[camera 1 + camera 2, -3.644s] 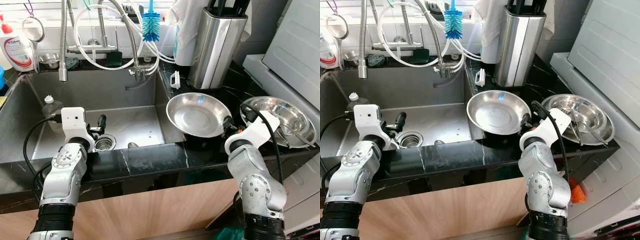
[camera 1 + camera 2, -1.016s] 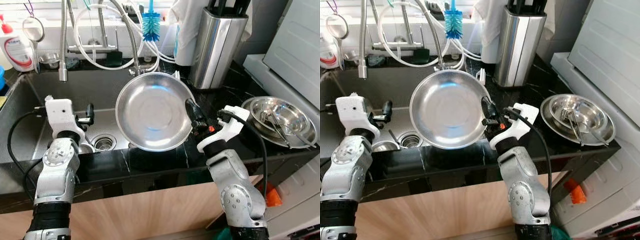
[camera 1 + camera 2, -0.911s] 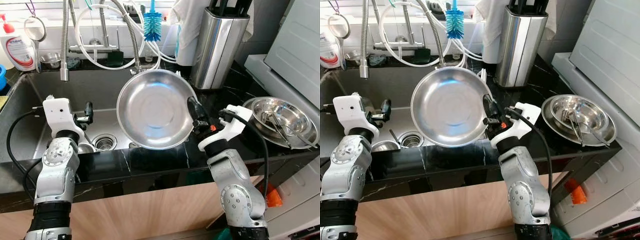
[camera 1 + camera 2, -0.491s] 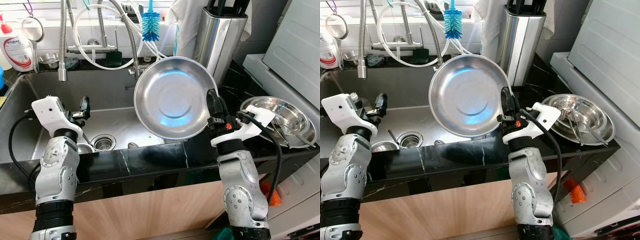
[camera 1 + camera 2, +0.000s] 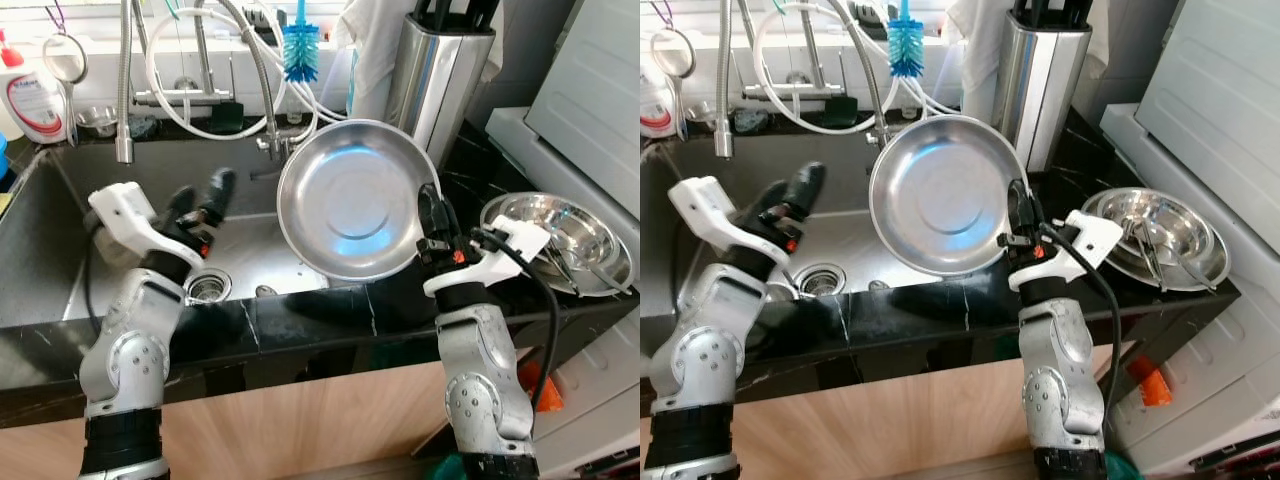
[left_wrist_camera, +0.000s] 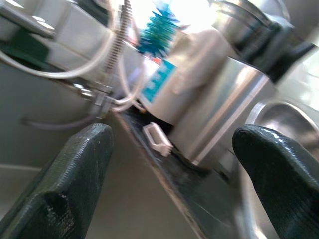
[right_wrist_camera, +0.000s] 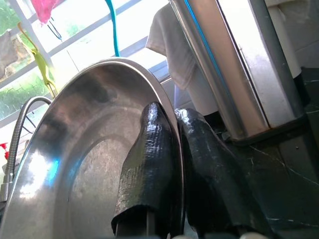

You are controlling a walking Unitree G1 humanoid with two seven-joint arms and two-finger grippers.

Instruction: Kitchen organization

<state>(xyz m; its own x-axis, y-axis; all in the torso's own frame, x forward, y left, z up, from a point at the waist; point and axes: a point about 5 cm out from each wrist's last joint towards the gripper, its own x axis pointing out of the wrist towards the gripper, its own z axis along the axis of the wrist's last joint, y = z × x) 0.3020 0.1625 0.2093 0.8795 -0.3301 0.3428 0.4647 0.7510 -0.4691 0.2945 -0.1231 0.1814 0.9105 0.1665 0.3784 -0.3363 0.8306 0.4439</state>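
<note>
A round steel dish (image 5: 350, 198) hangs tilted above the sink's right edge, its hollow facing me. My right gripper (image 5: 430, 212) is shut on its right rim; in the right wrist view the rim (image 7: 172, 99) runs between the two black fingers (image 7: 149, 159). My left gripper (image 5: 200, 192) is open over the sink (image 5: 60, 250), left of the dish and apart from it. In the left wrist view its fingers (image 6: 75, 174) stand wide apart with nothing between them.
Stacked steel bowls with utensils (image 5: 560, 240) sit on the black counter at the right. A steel knife block (image 5: 435, 90), a blue brush (image 5: 300, 50), faucet hoses (image 5: 125, 80) and a soap bottle (image 5: 35, 95) line the back. The drain (image 5: 207, 288) lies below my left gripper.
The right gripper carried the dish up from the counter and slightly left, to above the sink's right edge. In the last half second the left gripper rose and swung right towards the dish.
</note>
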